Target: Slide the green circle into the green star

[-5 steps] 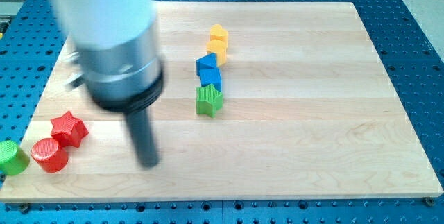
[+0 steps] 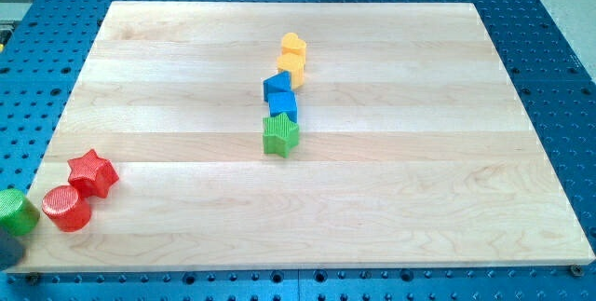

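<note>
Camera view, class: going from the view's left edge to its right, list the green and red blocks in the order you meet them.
Green circle → red circle → red star → green star. My tip shows at the bottom-left edge.

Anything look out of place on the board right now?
Yes: the green circle sits at the view's bottom-left corner, overhanging the board's edge, far from the green star. A blurred grey shape lies just below it. That shape is my tip, partly visible.
</note>
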Tool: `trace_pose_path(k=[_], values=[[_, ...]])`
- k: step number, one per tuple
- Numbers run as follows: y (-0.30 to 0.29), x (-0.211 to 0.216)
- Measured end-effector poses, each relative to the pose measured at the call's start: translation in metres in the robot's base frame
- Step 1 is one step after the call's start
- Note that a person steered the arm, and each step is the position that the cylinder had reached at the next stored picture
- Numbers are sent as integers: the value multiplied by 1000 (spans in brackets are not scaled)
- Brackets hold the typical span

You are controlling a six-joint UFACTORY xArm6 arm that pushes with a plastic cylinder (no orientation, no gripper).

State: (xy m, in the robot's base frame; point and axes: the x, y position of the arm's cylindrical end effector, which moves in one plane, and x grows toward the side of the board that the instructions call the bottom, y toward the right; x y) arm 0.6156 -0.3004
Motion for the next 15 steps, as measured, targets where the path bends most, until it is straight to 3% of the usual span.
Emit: trace_pose_path(k=[1, 5, 7, 8, 9, 11, 12, 13, 14, 15], values=[[-4, -3], [-5, -109], [72, -169], [113, -181], [113, -132], [89, -103], [182, -102], [212, -98], [195, -70], [239, -70]])
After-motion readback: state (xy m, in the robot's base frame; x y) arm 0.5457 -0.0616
